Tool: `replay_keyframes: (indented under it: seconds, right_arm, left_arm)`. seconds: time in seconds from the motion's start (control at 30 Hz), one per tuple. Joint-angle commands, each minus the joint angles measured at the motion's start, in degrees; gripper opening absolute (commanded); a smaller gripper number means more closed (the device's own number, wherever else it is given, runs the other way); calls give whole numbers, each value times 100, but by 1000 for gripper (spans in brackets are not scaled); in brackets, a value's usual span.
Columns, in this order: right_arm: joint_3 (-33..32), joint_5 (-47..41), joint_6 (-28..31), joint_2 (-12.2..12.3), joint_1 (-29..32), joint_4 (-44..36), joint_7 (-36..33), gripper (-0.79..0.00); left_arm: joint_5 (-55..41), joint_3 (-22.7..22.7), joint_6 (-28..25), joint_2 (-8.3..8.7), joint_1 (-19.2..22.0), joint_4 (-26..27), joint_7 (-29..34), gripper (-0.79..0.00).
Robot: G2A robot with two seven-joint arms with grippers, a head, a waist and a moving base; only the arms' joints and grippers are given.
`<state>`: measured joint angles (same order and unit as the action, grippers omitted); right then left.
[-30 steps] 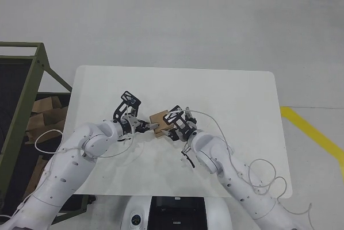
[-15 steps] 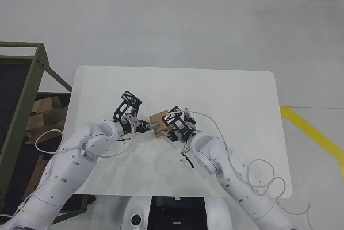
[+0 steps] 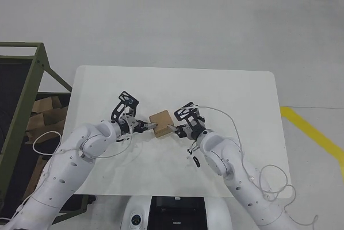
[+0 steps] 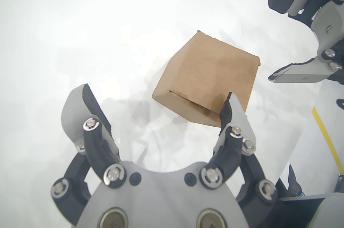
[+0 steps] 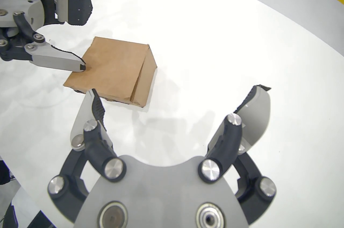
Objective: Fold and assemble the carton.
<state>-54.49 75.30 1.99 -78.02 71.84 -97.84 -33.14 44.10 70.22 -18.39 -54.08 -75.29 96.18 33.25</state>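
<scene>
A: Where is the carton?

B: The carton (image 3: 161, 122) sits on the white surface (image 3: 235, 98), about the middle of it, between the two hands. It is brown and already box-shaped, with its top closed over.

A: Finished, then?

B: Not quite, I'd say. The side facing the left hand has a tucked flap with a thin gap along its seam. The end toward the right hand has a panel that slopes instead of standing square. I judge this to be the closing step, with the flaps in but not pressed home.

A: And the hands?

B: The left hand (image 4: 158, 94) is spread wide and grips nothing. One of its fingertips (image 5: 80, 67) rests on the carton's top near a corner, and the other is raised above it. The right hand (image 5: 176, 92) is also spread wide and holds nothing. One of its fingers lies just beside the carton's edge, and I can't tell whether it touches.

A: What next?

B: Probably one hand steadies the box while the other pushes the loose flap in. Light cardboard may slide on a smooth surface, so the push needs a counter-hold.

A: Anything else around?

B: A green metal frame (image 3: 22, 86) stands off the surface's left side, with loose cardboard pieces (image 3: 45, 115) beside it.
</scene>
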Motion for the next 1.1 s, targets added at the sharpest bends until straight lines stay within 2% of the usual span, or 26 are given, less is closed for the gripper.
replay_keyframes:
  seconds: [0.0,0.13,0.27,0.57,1.07]
  right_arm:
    - [31,3,-118,-19,-9,57,47,0]
    - [122,-19,-367,-70,-56,183,163,0]
    - [184,8,-367,-97,-90,233,251,0]
    - [157,124,675,-21,-52,113,-7,0]
    - [440,286,296,-140,-298,436,-68,0]
  left_arm:
    - [15,10,5,-2,-13,11,2,0]
    - [18,23,-7,-8,-29,23,26,0]
    - [23,37,-3,-14,-51,31,20,0]
    - [26,94,1,-26,-89,78,-13,0]
    - [10,148,-14,-49,-134,126,-15,0]
